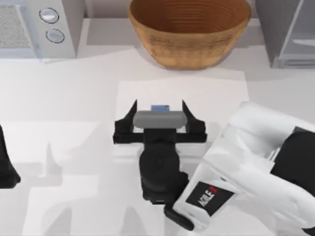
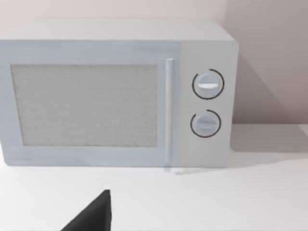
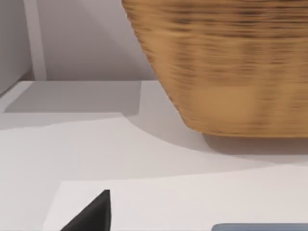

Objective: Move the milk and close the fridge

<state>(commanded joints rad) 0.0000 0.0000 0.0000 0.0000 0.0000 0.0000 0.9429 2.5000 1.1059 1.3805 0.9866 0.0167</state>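
**Milk carton framed for a grasp**

The small blue-topped milk carton (image 1: pixel 160 107) stands on the white surface (image 1: pixel 74 98), mid-table, before the woven wicker bowl (image 1: pixel 189 29). The right hand (image 1: pixel 159 109) hovers wide, one finger either side, apparently aligning to grip. The left hand (image 1: pixel 7 167) idles at the left edge.

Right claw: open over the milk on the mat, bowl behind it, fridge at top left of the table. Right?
Not quite. In the top view the fridge stands at the top right; the thing at top left is the microwave. The rest holds: the right claw is open over the milk on the mat, with the bowl behind.
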